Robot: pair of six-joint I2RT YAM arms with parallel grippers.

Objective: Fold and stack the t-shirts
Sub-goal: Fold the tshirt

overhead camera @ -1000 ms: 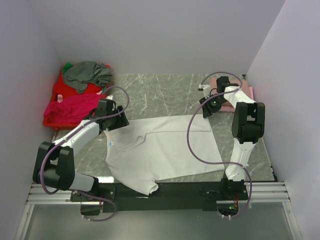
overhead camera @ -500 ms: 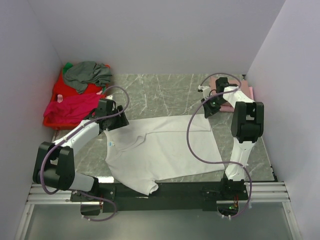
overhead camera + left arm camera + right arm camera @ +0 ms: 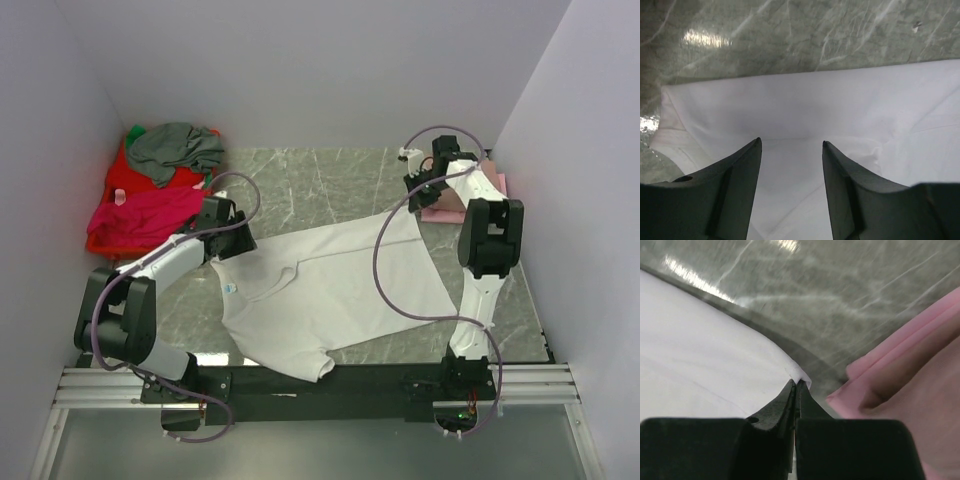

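A white t-shirt lies spread on the marble table, with a small blue neck label near its left side. My right gripper is shut on the shirt's far right corner; in the right wrist view that corner pokes out of the closed right gripper. My left gripper rests at the shirt's far left edge. Its jaws stand apart in the left wrist view, where the left gripper has white fabric under and between the fingers. A folded pale pink t-shirt lies just right of the held corner.
A red basket at the back left holds a grey t-shirt and a magenta t-shirt. The pink t-shirt sits at the back right by the wall. White walls close in on three sides.
The right gripper has closed on the shirt's corner and drawn it back and to the right, skewing the whole shirt. The left jaws have narrowed slightly.
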